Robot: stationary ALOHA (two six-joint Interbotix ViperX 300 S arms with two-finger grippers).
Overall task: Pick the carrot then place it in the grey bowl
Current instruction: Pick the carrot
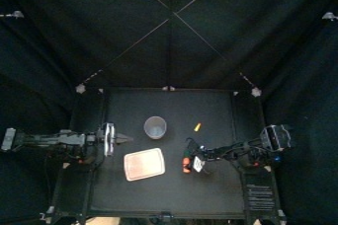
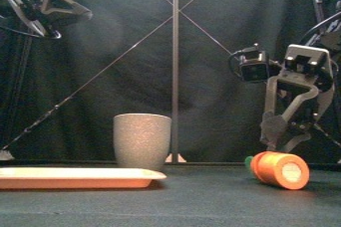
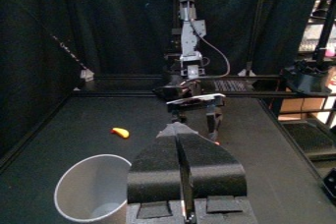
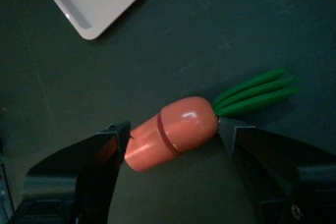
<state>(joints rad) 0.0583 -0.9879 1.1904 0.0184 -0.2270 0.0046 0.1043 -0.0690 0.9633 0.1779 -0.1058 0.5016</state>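
An orange toy carrot [image 4: 175, 132] with green leaves [image 4: 256, 90] lies on the black table, at the right in the front view [image 2: 282, 169]. My right gripper [image 4: 184, 140] is open and low over it, one jaw on each side of the carrot; the front view shows the gripper [image 2: 288, 147] just above it. The tall grey speckled cup [image 1: 156, 125] stands upright left of centre, also seen from the front [image 2: 142, 139]. My left gripper [image 3: 184, 135] is shut on nothing, hanging at the left, close to the grey cup [image 3: 92, 187].
A flat pink tray [image 1: 144, 164] lies in front of the cup, near the carrot; its corner [image 4: 92, 2] shows in the right wrist view. A small orange toy [image 1: 199, 127] lies right of the cup and shows in the left wrist view [image 3: 120, 132].
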